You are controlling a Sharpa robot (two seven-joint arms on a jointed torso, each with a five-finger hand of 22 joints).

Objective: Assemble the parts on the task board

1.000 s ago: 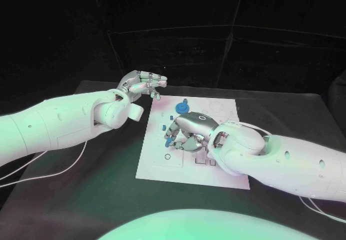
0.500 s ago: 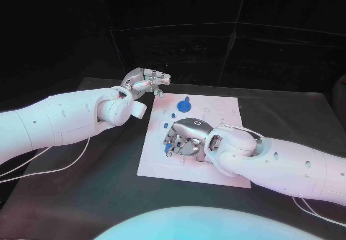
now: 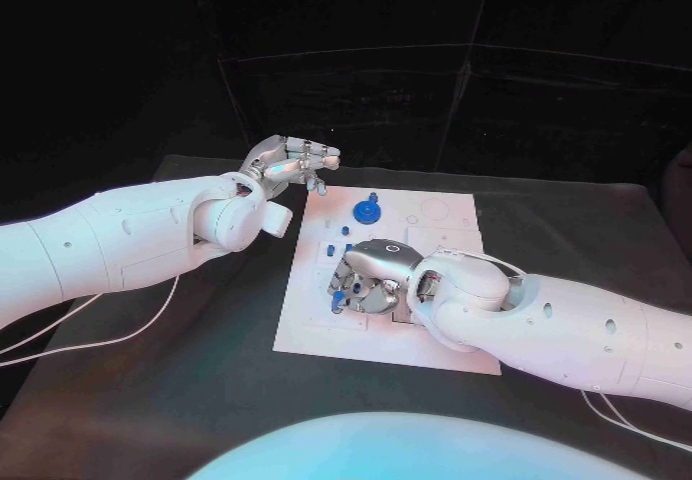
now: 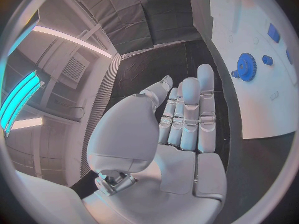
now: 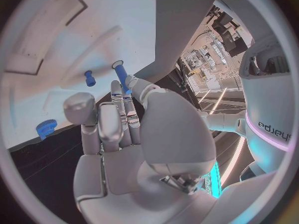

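Right hand (image 3: 372, 275) palm-down over mid task board (image 3: 433, 345), fingers (image 5: 118, 104) pinching a blue peg (image 5: 121, 75) with its tip at the board surface. Left hand (image 3: 289, 163) raised off the board's far-left corner, fingers loosely curled, holding nothing. Blue gear (image 3: 368, 212) lies on the board's far part.

1. A black bench (image 3: 173, 400) takes up the near ground, its top matte and dark.
2. Behind it hangs a black backdrop (image 3: 476, 90), crossed by thin pale frame lines.
3. A panelled ceiling shows overhead, with a vent grille (image 4: 74, 69).
4. Cyan strip lights (image 4: 19, 97) glow there.
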